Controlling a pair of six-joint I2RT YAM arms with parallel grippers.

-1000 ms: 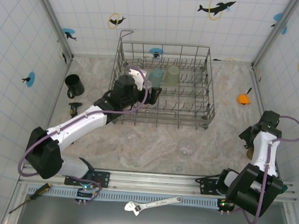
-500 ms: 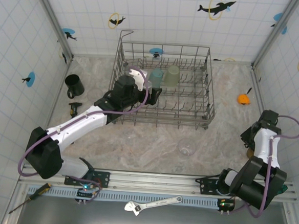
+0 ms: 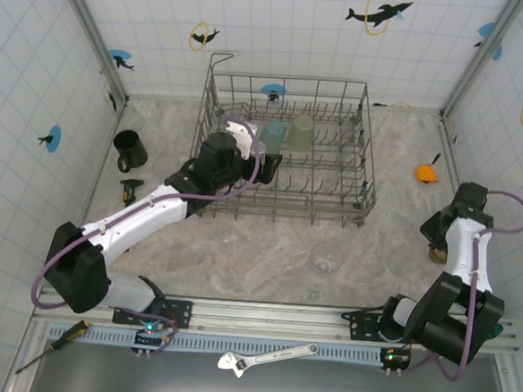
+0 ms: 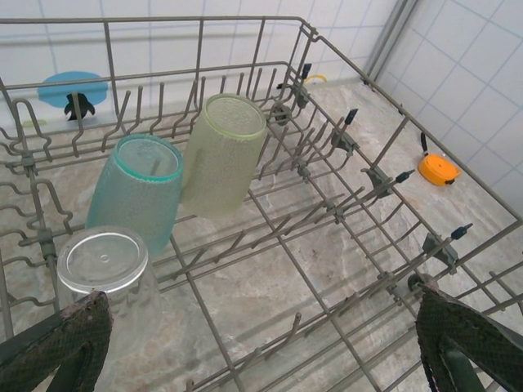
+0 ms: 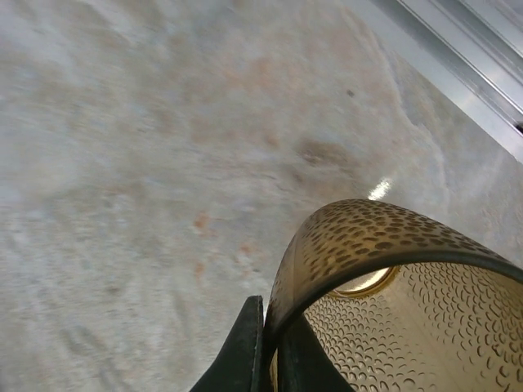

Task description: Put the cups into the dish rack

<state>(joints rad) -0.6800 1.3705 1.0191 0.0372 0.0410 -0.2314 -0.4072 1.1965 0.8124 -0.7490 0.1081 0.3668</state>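
The right pincer [image 5: 270,347] is clamped on the rim of the amber tumbler [image 5: 384,302] at the right side of the desk [image 5: 122,163]. The left pincer [image 4: 261,310] hangs wide apart inside the dish rack [image 3: 288,78], beside the teal tumbler [image 4: 139,192], pale green tumbler [image 4: 221,151] and clear tumbler [image 4: 106,278].

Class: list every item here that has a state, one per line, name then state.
Left gripper: open, over the rack.
Right gripper: shut on amber cup's rim.
Teal cup: racked, base up.
Green cup: racked, base up.
Clear cup: racked, base up.
Tumbler: loose on table.
Mug: loose on table.
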